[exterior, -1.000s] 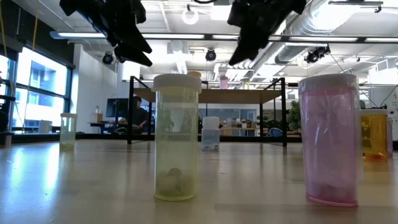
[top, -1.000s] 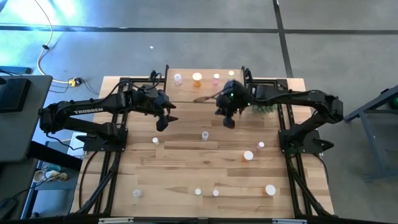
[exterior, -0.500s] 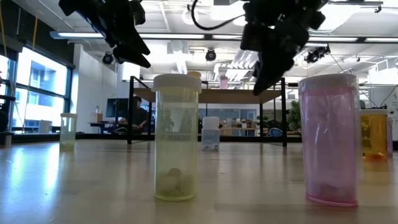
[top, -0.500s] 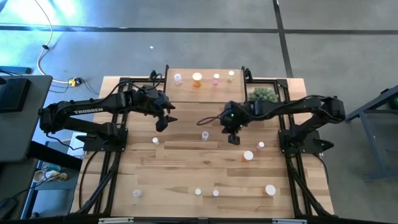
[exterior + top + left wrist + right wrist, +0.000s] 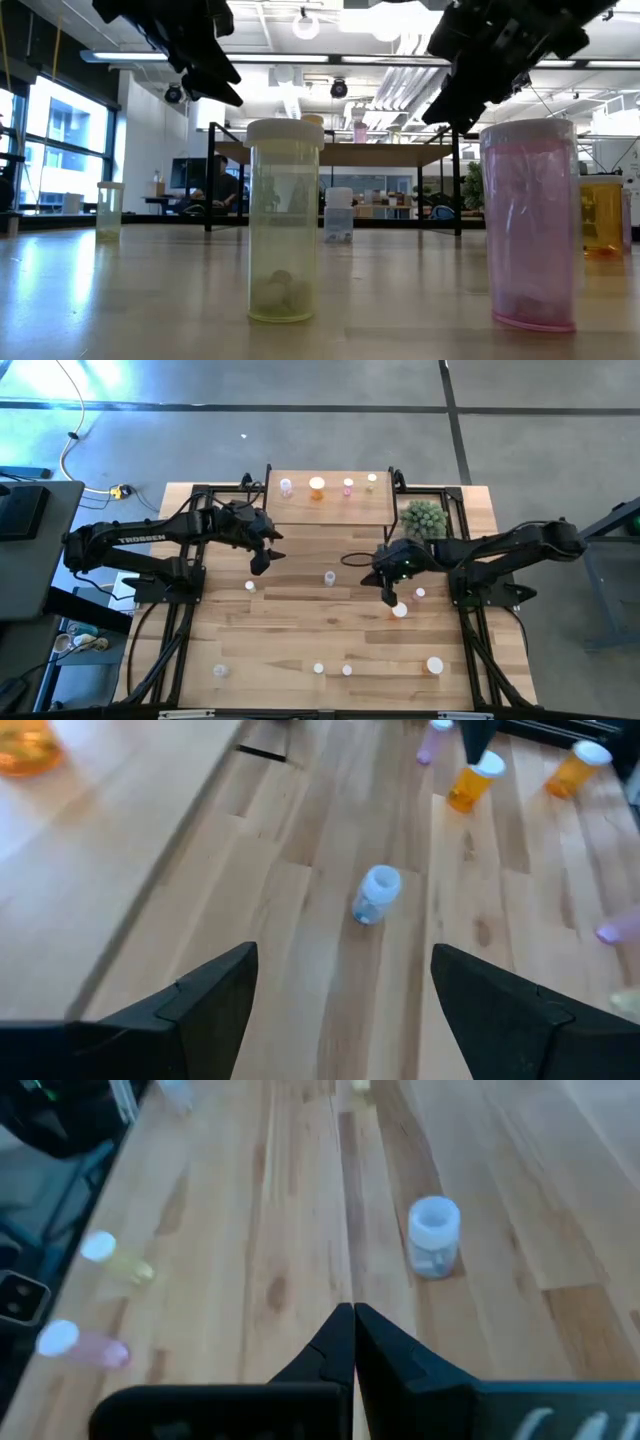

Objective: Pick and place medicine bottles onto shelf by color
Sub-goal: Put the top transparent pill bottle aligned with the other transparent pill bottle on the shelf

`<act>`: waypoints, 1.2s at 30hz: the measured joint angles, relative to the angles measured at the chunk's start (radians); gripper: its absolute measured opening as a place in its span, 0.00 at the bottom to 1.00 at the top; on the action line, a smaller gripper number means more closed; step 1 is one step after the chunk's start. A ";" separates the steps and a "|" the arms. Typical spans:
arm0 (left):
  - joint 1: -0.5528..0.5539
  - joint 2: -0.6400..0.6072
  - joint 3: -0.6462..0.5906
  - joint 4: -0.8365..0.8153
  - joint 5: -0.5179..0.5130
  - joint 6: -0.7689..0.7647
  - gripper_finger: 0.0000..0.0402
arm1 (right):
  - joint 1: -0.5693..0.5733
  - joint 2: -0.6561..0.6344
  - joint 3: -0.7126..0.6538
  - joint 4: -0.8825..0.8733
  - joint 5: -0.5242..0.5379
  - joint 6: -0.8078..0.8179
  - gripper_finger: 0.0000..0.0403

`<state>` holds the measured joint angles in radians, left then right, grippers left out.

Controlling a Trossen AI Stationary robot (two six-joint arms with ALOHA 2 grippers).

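Worktop point(image 5: 300, 630): a pale wooden surface carried small capped bottles scattered across it.
Shelf point(image 5: 330, 510): a small light-wood board stood at the far edge of the worktop, between the two arms.
Bottles on shelf: four stood in a row, a clear bottle point(image 5: 286, 486), an orange bottle point(image 5: 317, 486), a pink bottle point(image 5: 348, 486) and a pale yellow bottle point(image 5: 371, 480).
Left gripper point(image 5: 258, 561): it hung above the worktop just in front of the shelf's left end, fingers spread wide and empty.
Right gripper point(image 5: 389, 597): its fingers were pressed together, holding nothing; it hovered just beside an orange bottle with a white cap point(image 5: 400, 610).
Middle bottle point(image 5: 329, 577): a clear one stood alone between the two grippers.
Near bottles: a yellow-green bottle point(image 5: 284, 220) and a pink one point(image 5: 531, 225) stood upright at the front.
Plant point(image 5: 424, 517): a green spiky plant sat beside the shelf's right end.
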<state>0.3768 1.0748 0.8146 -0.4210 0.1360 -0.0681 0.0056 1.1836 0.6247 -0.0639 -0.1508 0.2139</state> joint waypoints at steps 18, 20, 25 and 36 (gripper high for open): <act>-0.201 0.006 -0.157 0.308 -0.001 -0.113 0.72 | 0.029 0.012 -0.116 0.307 0.054 0.040 0.24; -0.217 0.006 -0.183 0.367 -0.002 -0.121 0.72 | 0.028 0.023 -0.116 0.320 0.111 0.026 0.31; -0.254 0.006 -0.218 0.427 -0.024 -0.113 0.72 | 0.028 0.090 -0.116 0.359 0.180 0.015 0.42; -0.282 0.006 -0.251 0.443 -0.178 -0.096 0.72 | 0.028 0.385 -0.116 0.647 0.205 -0.013 0.43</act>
<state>0.0952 1.0809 0.5636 0.0219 -0.0422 -0.1643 0.0338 1.5683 0.5091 0.5833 0.0538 0.2008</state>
